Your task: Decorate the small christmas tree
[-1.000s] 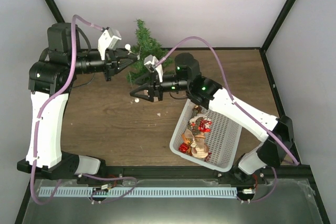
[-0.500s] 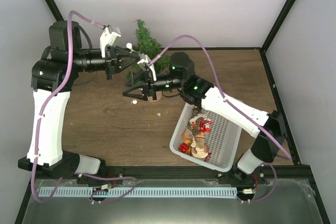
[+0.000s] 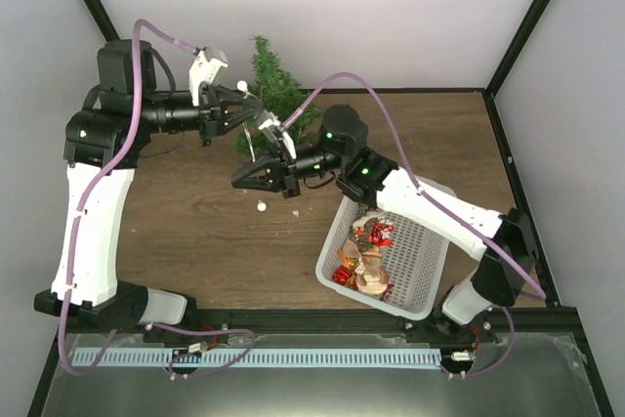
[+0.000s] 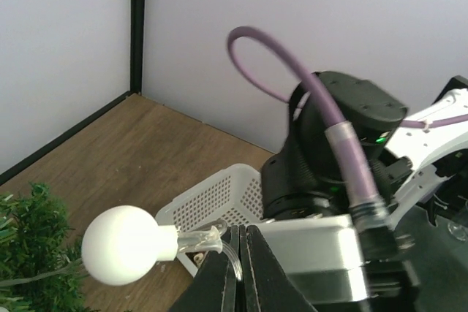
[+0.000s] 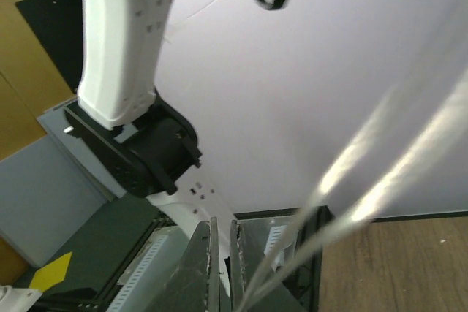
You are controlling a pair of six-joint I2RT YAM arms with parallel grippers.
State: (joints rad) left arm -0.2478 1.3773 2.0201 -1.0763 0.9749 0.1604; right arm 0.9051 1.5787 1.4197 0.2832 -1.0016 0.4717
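The small christmas tree stands at the back of the table; its green branches show at the lower left of the left wrist view. My left gripper is raised beside the tree. It is shut on the clear loop of a white ball ornament. My right gripper is shut just below and in front of it. Blurred clear thread strands run past its fingers; I cannot tell if they are pinched. A second white ball shows just below the right gripper.
A white perforated basket with red and tan ornaments sits at the front right. The right arm's black wrist is to the right and in front of the left gripper. Both arms crowd the space in front of the tree.
My right gripper has moved slightly left and away from the left gripper and closed from open to shut. The lower white ball has shifted down and right. The left gripper stays shut on its ornament.
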